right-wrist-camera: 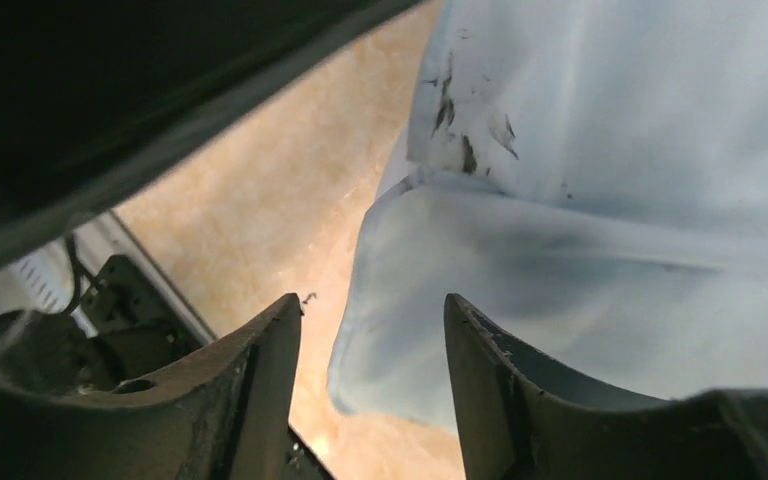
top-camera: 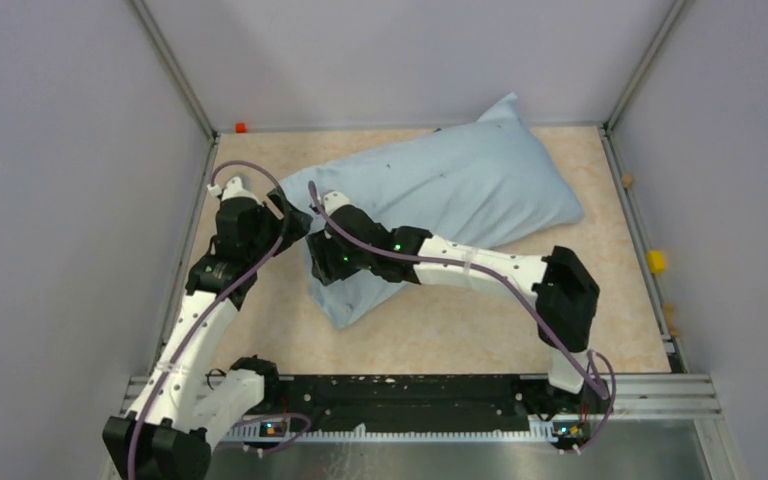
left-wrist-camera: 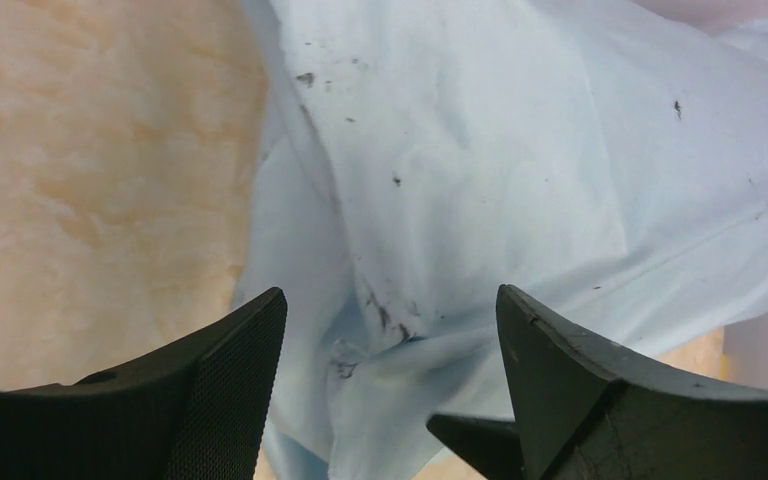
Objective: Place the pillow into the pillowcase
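The light-blue pillowcase (top-camera: 460, 190) lies plump and slanted across the tan table, its limp near-left end (top-camera: 345, 300) hanging flat. No off-white pillow shows; it is hidden. My left gripper (top-camera: 295, 215) is open at the pillowcase's left edge; in the left wrist view its fingers (left-wrist-camera: 390, 300) straddle a creased, smudged fold of the pillowcase (left-wrist-camera: 480, 180) without touching it. My right gripper (top-camera: 320, 268) hovers over the near-left end, open. In the right wrist view the pillowcase's hem (right-wrist-camera: 410, 300) lies below the gap of that gripper (right-wrist-camera: 372, 300), ungripped.
Grey walls and metal posts close in the table (top-camera: 460, 330) on three sides. A small orange piece (top-camera: 241, 127) sits at the back-left corner and a yellow block (top-camera: 655, 261) on the right rail. The two grippers are close together.
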You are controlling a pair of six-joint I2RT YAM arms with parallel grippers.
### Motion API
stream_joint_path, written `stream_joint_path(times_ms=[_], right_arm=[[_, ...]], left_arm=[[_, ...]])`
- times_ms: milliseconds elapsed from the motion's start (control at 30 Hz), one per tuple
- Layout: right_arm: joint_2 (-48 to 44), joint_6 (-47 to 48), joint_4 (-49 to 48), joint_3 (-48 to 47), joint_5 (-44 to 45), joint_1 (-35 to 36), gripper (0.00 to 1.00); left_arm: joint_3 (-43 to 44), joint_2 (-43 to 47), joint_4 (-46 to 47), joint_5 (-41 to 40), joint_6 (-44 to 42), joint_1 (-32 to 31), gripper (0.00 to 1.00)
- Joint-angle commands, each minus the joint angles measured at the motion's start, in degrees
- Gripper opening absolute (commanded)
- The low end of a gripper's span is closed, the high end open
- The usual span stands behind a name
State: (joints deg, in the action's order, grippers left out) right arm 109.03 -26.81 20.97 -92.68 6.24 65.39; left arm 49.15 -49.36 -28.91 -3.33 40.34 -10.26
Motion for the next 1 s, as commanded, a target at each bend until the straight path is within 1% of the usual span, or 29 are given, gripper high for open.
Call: stream_joint_path(times_ms=[0, 100, 200, 267, 333, 400, 500, 533, 600, 633, 733, 767, 867, 967], right_arm=[[-12.75, -0.08, -5.62, 2.81, 0.24, 0.36, 0.56], [-16.91, 0.64, -3.65, 3.94, 3.30, 0.28, 0.60], [-20.14, 1.49, -1.46, 4.97, 5.19, -0.78, 0.60], [-22.23, 1.91, -0.81, 6.70, 6.06, -2.07, 0.61], [-24.32, 1.66, -0.35, 8.99, 5.96, -4.09, 0.61], [-26.53, 1.12, -0.77, 11.50, 5.20, -6.17, 0.61], [-29.36, 0.79, -0.94, 14.74, 4.93, -8.53, 0.61], [-30.20, 0.75, -0.81, 15.45, 4.92, -9.06, 0.61], [-31.63, 0.67, -0.55, 16.91, 5.06, -9.91, 0.61], [-32.54, 0.56, -0.49, 17.50, 5.18, -10.35, 0.61], [-34.03, 0.42, -0.04, 19.05, 5.83, -10.83, 0.61], [-34.41, 0.42, 0.14, 19.55, 5.95, -10.89, 0.61], [-35.00, 0.27, 0.59, 20.48, 6.51, -11.13, 0.61], [-35.12, 0.42, 0.80, 21.41, 7.27, -11.69, 0.61]], left_arm=[[1.22, -5.76, 9.04, 8.25, -1.08, -0.02, 0.80], [1.11, -9.05, 11.14, 9.47, -1.16, -0.02, 0.74], [0.19, -10.50, 11.82, 6.81, -0.48, -0.02, 0.71], [-0.93, -10.34, 12.17, 4.27, -0.25, -0.02, 0.71], [-2.69, -10.09, 13.47, 1.88, 0.29, 0.02, 0.71], [-4.71, -10.12, 15.74, 1.85, 1.11, 0.07, 0.71], [-5.97, -11.84, 20.18, 2.21, 2.12, 0.15, 0.66], [-5.88, -12.81, 20.95, 2.33, 2.40, 0.15, 0.63], [-5.30, -14.27, 21.89, 1.59, 3.30, 0.28, 0.51], [-4.97, -14.69, 22.28, 0.94, 3.48, 0.39, 0.42], [-2.56, -15.62, 23.73, -1.54, 2.99, 1.65, 0.08], [-0.90, -16.37, 23.75, -1.96, 2.42, 2.41, 0.00], [4.48, -20.22, 22.56, -3.06, 1.02, 5.35, 0.00], [6.99, -23.80, 23.27, -3.90, 0.84, 8.75, 0.00]])
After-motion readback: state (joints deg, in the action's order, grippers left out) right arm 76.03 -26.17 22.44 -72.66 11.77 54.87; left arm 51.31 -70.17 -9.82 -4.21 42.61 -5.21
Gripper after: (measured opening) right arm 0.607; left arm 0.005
